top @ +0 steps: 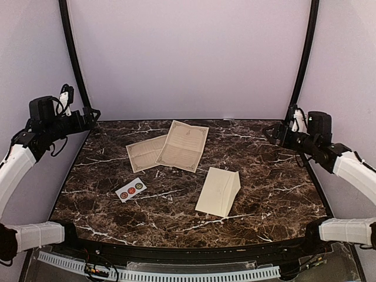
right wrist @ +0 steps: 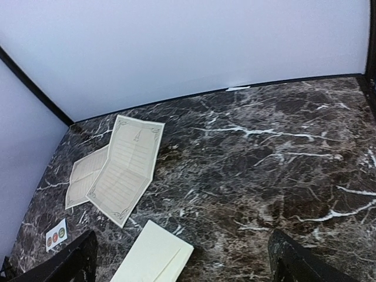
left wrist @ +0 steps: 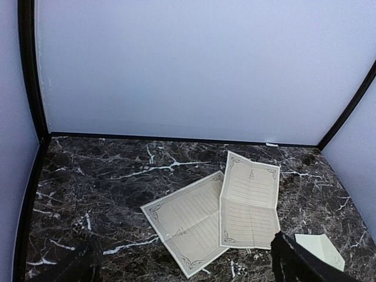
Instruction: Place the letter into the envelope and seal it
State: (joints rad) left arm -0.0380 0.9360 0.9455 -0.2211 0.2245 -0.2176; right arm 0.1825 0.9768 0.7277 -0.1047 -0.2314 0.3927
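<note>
Nothing has been picked up yet, so the step in hand looks like the first reach for a letter. Two bordered sheets lie far of centre. The upper sheet (top: 183, 145) overlaps the right edge of the lower sheet (top: 145, 153), so the upper one is the sensible choice, since lifting it should not disturb the other. Paper lying flat on the marble table (top: 276, 194) gives the fingers little to pinch. A low, shallow approach to a free corner, or to the crease where the sheet lifts slightly, would probably work better than a straight drop. The envelope (top: 218, 191) lies right of centre in the near half, well apart from the sheets, with its flap side pointing right. That places it nearer the right arm, which could steady it. The sticker strip (top: 130, 189) sits near and left. The left gripper (top: 93, 113) hangs raised over the far left corner, its fingers (left wrist: 296, 264) spread wide with nothing between them. The right gripper (top: 271, 134) hangs raised at the far right, its fingers (right wrist: 67, 264) equally wide apart and touching nothing.
</note>
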